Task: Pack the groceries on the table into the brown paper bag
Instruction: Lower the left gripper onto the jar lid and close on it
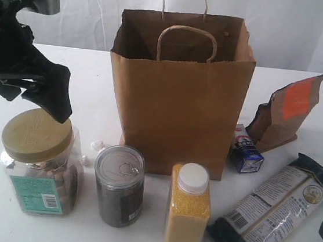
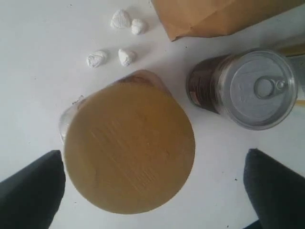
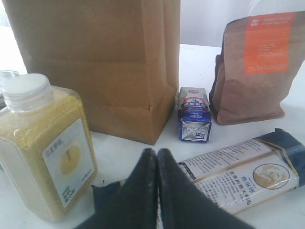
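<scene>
The left gripper (image 2: 153, 186) hangs wide open above the clear olive-lidded jar (image 1: 39, 162) at the near left corner of the table (image 1: 85, 71), holding nothing. The right gripper (image 3: 157, 162) is closed and empty, close to the long dark-blue packet (image 3: 238, 174) at the near right corner

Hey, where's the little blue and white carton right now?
In the exterior view the small blue-white carton sits on the right, between the brown paper bag and the brown orange-labelled pouch.
</scene>
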`<state>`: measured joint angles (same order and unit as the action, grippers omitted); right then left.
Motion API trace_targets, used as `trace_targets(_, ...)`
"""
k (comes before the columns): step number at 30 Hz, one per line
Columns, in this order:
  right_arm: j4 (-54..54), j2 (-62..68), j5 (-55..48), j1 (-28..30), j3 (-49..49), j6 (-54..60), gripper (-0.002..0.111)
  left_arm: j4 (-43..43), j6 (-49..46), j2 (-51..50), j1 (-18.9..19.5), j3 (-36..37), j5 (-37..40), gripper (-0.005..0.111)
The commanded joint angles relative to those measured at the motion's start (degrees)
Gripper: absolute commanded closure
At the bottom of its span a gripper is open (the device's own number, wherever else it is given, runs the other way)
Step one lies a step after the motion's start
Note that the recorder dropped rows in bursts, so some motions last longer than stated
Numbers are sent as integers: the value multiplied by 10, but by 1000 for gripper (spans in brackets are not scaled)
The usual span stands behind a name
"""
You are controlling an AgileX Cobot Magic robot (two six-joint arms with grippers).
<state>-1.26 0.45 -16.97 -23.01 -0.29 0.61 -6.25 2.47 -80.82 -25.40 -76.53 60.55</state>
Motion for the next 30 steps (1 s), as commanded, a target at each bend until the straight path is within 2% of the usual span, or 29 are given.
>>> trace_targets(1,3,-3,4,2,3,-2,108,14,4,-12,1,-23,19,1)
trace_targets(15,3,-3,4,2,3,-2,108,41,4,-46,1,-26,45,1)
trace_targets(30,3,-3,4,2,3,-2,108,31,1,-66,1,-26,54,1)
